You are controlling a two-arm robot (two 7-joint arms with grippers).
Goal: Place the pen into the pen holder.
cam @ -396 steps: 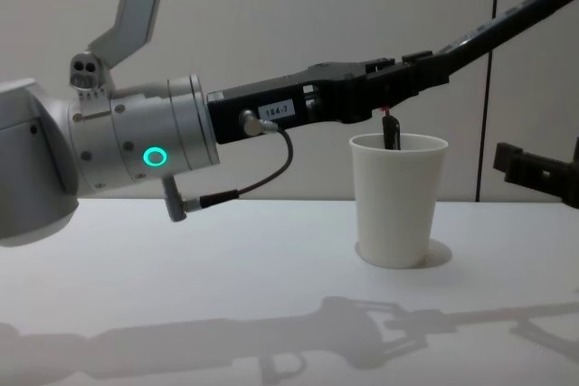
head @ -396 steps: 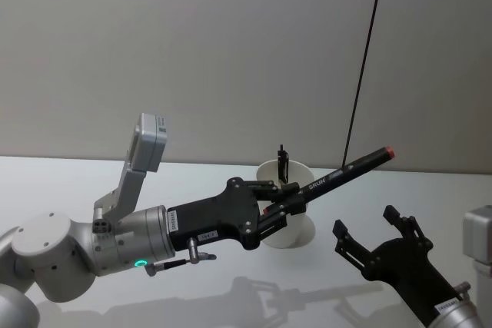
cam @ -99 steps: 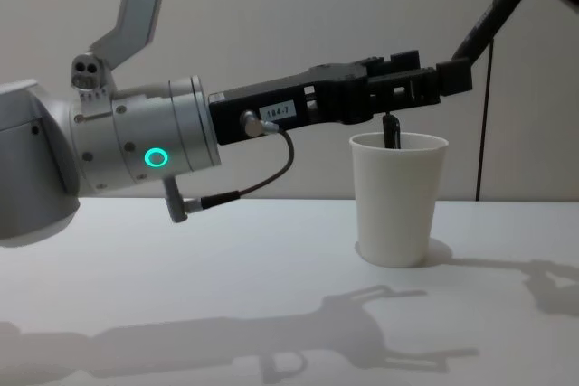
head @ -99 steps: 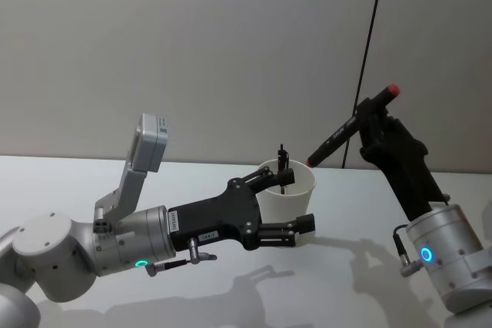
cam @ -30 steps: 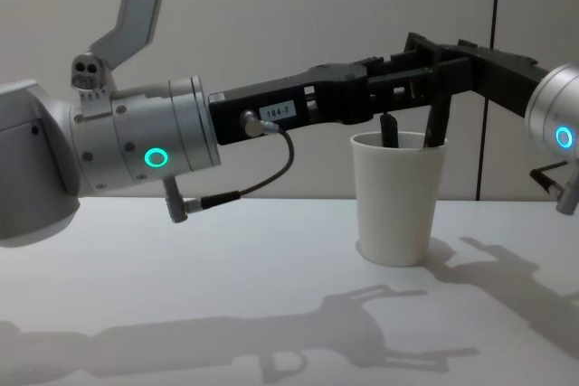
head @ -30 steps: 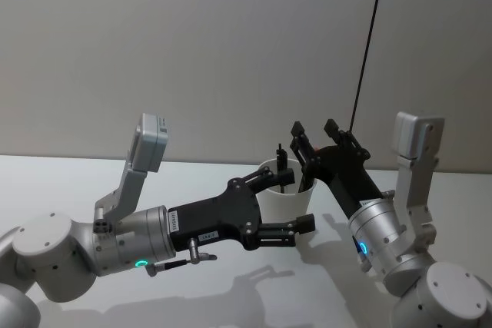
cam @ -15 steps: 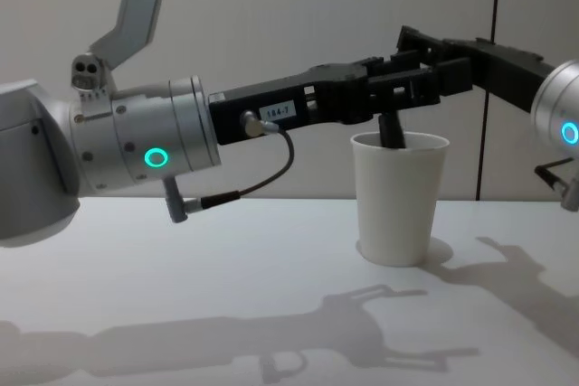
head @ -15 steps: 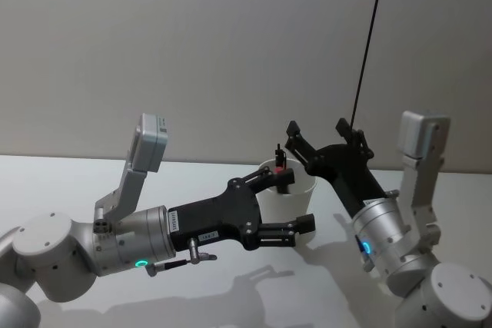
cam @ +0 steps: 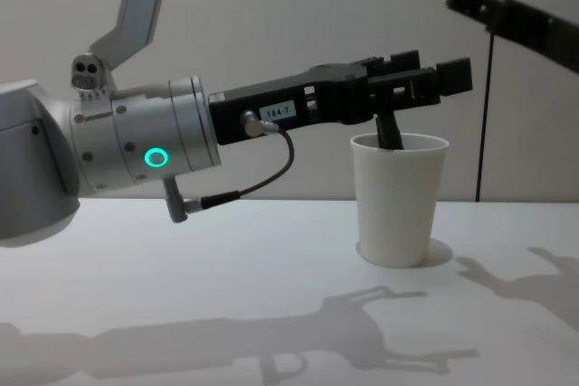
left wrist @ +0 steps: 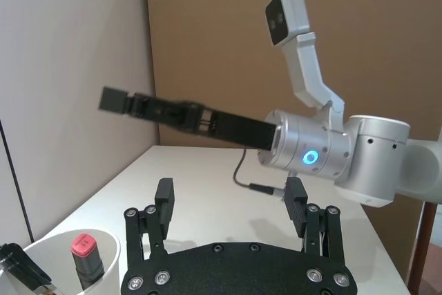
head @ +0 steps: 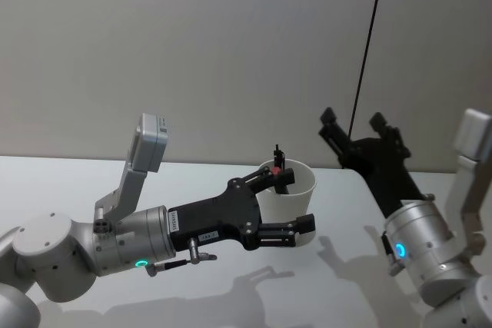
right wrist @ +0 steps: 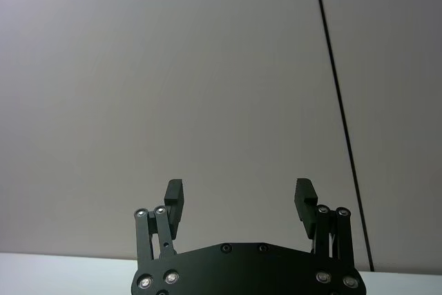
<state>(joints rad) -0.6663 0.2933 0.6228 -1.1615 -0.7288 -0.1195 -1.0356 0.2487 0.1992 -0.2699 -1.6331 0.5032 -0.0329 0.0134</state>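
Head view: the tapered white paper cup (head: 296, 190) stood on the smooth pale surface (head: 92, 182), a red-capped black pen (head: 278, 165) inside. The left tool (head: 296, 203) straddled it, fingers apart. Chest view: the right tool (cam: 507, 20), spread wide, hung high at the right.

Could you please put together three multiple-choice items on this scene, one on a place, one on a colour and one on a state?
1. Where is the red-ended marker?
A. lying on the table
B. standing in the white cup
C. held by the right pincer

2. What colour is the ring light on the left arm?
A. green
B. red
C. yellow

3. How is the right pincer?
A. shut on the marker
B. shut on the cup
C. open and empty

Answers: 1 B, its red end pokes up inside the cup; 2 A, the ring glows green; 3 C, its fingers stand apart with wall between them, raised right of the cup.
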